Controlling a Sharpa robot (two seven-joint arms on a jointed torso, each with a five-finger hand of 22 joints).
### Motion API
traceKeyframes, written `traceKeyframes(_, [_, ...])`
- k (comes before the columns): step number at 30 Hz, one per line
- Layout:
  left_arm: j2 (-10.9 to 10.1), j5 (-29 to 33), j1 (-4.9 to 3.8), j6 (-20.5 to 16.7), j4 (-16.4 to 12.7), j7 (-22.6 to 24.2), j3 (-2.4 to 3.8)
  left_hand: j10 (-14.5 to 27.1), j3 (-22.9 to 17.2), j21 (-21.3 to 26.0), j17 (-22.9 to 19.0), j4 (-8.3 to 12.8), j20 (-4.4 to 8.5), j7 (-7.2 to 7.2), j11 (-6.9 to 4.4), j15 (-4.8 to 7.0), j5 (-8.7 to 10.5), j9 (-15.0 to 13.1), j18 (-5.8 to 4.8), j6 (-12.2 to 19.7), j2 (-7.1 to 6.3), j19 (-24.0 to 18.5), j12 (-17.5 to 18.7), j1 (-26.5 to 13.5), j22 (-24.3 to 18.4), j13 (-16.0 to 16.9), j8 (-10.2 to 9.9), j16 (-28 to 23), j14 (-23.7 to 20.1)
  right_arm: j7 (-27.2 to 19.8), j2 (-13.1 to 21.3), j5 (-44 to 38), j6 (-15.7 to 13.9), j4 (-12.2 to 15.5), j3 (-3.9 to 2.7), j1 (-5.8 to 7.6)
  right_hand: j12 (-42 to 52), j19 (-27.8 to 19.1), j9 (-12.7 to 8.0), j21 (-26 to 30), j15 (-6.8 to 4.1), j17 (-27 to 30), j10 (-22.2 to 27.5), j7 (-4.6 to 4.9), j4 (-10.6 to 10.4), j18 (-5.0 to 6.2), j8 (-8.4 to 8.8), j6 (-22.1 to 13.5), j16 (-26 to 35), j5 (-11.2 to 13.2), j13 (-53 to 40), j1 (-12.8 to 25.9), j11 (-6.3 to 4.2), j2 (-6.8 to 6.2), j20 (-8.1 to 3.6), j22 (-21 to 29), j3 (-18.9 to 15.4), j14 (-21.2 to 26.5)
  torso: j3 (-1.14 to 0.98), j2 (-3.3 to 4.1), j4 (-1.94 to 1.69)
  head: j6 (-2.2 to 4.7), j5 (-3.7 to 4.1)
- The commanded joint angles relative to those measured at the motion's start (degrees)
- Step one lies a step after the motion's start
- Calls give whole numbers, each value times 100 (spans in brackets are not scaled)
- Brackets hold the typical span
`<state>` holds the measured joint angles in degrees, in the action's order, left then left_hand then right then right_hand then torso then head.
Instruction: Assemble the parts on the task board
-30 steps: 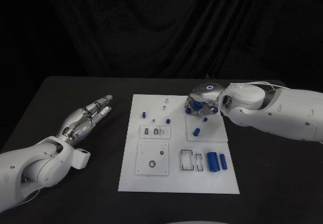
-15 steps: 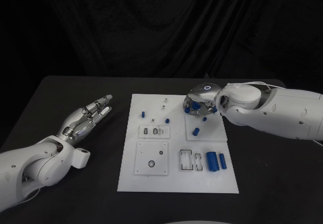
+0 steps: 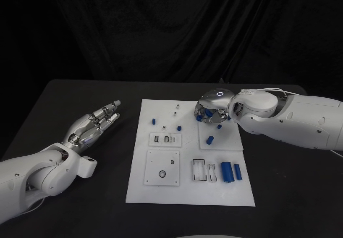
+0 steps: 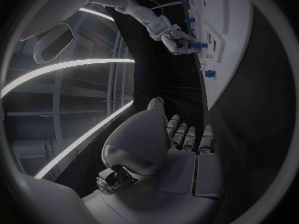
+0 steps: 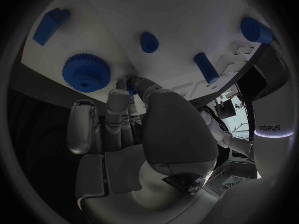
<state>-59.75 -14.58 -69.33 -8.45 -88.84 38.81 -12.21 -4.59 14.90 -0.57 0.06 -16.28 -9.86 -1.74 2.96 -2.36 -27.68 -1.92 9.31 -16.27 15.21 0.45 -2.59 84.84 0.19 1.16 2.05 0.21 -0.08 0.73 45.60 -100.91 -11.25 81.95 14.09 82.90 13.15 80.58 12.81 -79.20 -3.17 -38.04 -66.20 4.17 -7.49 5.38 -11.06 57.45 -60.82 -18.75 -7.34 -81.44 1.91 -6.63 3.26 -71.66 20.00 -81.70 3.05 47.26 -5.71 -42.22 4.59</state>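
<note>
Several blue parts [image 3: 228, 172] still lay loose on the task board [image 3: 189, 193] mid-desk, a few pegs already stood upright in it, so I judged assembly well short of done. My right hand [image 3: 212, 110] was over the board's far right corner, its fingers [image 5: 127, 102] curled and pinching a small blue part [image 5: 131, 86] next to the blue gear [image 5: 86, 72]; my left hand [image 3: 93, 125] hung off the board's left edge, fingers straight and apart, holding nothing. Only legible writing: "sharpa" on my own wrist.
</note>
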Motion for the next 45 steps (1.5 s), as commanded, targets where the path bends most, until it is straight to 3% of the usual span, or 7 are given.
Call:
traceKeyframes(1, [16,-17,-13,84,11,1203,4,4,-32,19,-6,3,-49,0,46,-45,-34,6,105,61,3,-10,28,58,6,-8,-20,-21,8,-121,-3,-51,-137,2,10,-33,11,15,299,17,-66,-37,-132,-35,57,-113,-194,277,25,24,-27,25,-18,91,-65,-16,-42,-13,-2,1,5,7,-15])
traceKeyframes(10, [5,-17,-13,93,36,1165,4,9,-42,19,-6,8,-58,4,51,-50,-62,8,105,75,1,-9,30,81,7,-9,-22,-21,8,-128,35,164,-296,51,9,-26,-47,49,712,-7,-56,-126,-333,-38,127,-130,-443,440,8,-76,-71,68,-56,136,-76,-96,-151,-51,-1,3,11,33,-45])
traceKeyframes(24, [4,-17,-13,91,33,1139,4,16,-67,14,-6,23,-89,5,58,-62,-128,7,105,79,-12,-5,32,147,10,-9,-21,-21,8,-62,-100,205,-464,82,5,232,-79,85,881,-46,-48,-242,-426,-38,141,-145,-512,436,-50,-147,-83,89,-71,134,-63,-174,-165,-80,2,5,10,53,-91])
traceKeyframes(32, [8,-17,-12,80,17,1140,4,13,-74,15,-6,26,-94,-44,43,-58,-140,6,105,76,-23,-5,30,173,9,-8,-19,-21,8,-23,-429,208,-313,-172,-5,293,-100,90,918,-53,-40,-250,-434,-32,142,-148,-519,423,-53,-175,-81,97,-70,133,-59,-189,-162,-82,5,9,13,69,-116])
traceKeyframes(45, [42,-16,-12,80,21,1130,4,12,-82,14,-6,29,-98,-108,24,-48,-156,3,106,60,-38,-5,28,205,9,-7,-16,-21,8,64,-1038,212,-191,-805,-61,306,-154,98,982,-65,-23,-281,-424,-19,140,-154,-519,379,-64,-197,-70,118,-56,137,-46,-218,-155,-80,12,17,3,131,-127])
